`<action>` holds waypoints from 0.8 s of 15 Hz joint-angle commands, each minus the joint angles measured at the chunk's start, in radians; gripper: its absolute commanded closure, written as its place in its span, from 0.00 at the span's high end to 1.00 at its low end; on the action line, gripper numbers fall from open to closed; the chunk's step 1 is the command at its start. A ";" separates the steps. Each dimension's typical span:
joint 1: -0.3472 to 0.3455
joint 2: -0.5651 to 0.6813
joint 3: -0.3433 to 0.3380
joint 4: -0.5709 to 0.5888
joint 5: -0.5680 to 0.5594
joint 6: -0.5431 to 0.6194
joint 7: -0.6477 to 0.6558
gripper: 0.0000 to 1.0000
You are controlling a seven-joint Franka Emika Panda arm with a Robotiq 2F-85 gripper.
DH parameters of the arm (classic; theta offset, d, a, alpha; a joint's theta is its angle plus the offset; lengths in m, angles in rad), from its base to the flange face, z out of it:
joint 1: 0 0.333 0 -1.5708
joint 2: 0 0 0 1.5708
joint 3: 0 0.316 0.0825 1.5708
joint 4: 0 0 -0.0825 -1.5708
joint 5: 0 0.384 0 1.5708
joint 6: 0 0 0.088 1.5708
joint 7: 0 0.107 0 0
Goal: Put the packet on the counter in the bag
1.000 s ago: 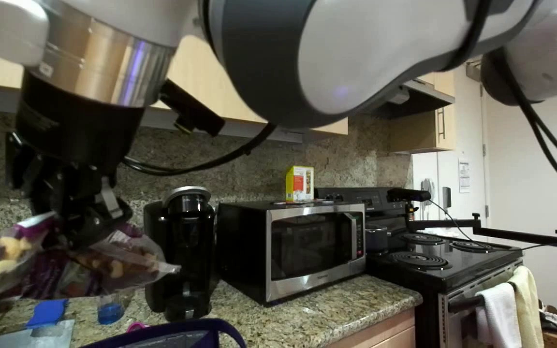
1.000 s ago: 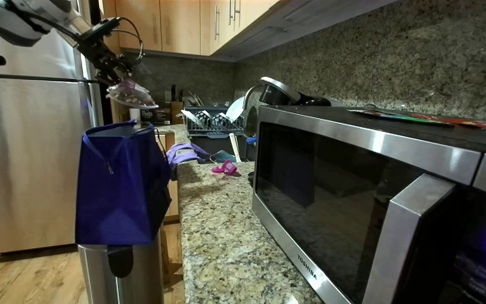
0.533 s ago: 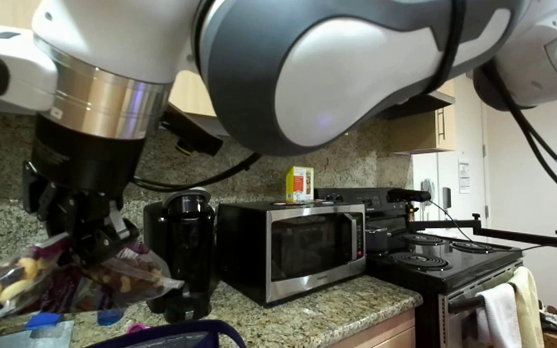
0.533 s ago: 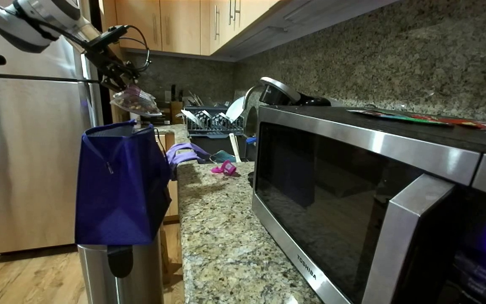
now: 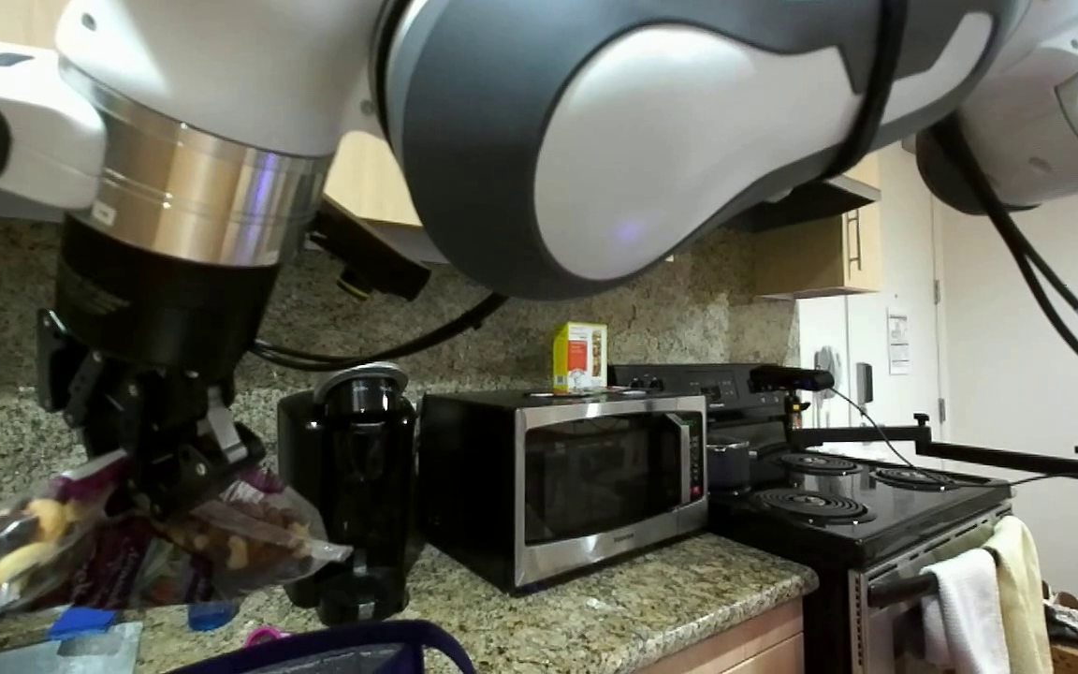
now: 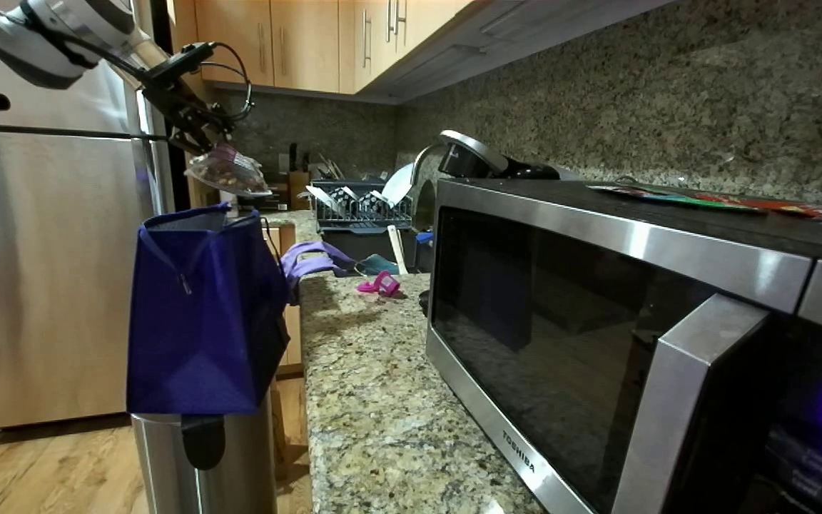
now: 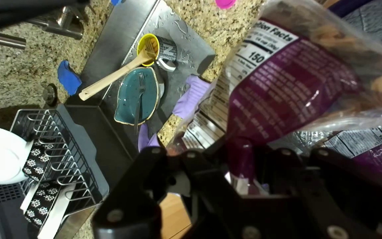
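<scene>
Gripper (image 7: 239,152) has its fingers pinched tight on the snack packet (image 7: 277,86), which hangs in the air, higher than the rim of the blue bag (image 6: 190,314) and apart from it. Can't tell from these angles if it's right over the opening.

Lots of texture here. The counter (image 6: 361,371) is glossy beige-brown granite with dark flecks, and the backsplash (image 6: 632,93) is the same speckled stuff. The bag's got a soft sheen, boxy with a narrower top, plus a silvery lining (image 7: 370,18) you can see in the wrist view. It's perched on a stainless trash can (image 6: 158,464). On the counter there's a boxy Toshiba microwave (image 5: 614,477), steel frame and dark glass, with a rounded, shiny black coffee maker (image 5: 352,487) just beside it.

The packet itself: thin, crinkly clear plastic with deep purple printing and a white Nutrition Facts panel (image 7: 257,53), "150" readable in bold. It's squeezed in the middle so it bulges both sides, and pale curved nuts (image 5: 20,566), cashews by the look of them, show through the film.
</scene>
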 commanded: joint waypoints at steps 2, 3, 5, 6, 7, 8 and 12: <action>-0.007 0.004 0.019 0.012 -0.005 -0.014 -0.004 0.09; -0.006 0.007 0.025 0.017 0.010 -0.020 -0.009 0.09; 0.005 0.012 0.035 0.022 -0.002 -0.012 -0.011 0.08; 0.010 0.012 0.041 0.025 -0.005 -0.011 -0.006 0.09; 0.013 0.011 0.046 0.028 -0.005 -0.012 -0.005 0.08; 0.019 0.011 0.048 0.032 -0.011 -0.020 0.002 0.09; 0.016 0.018 0.050 0.034 0.009 -0.026 0.014 0.08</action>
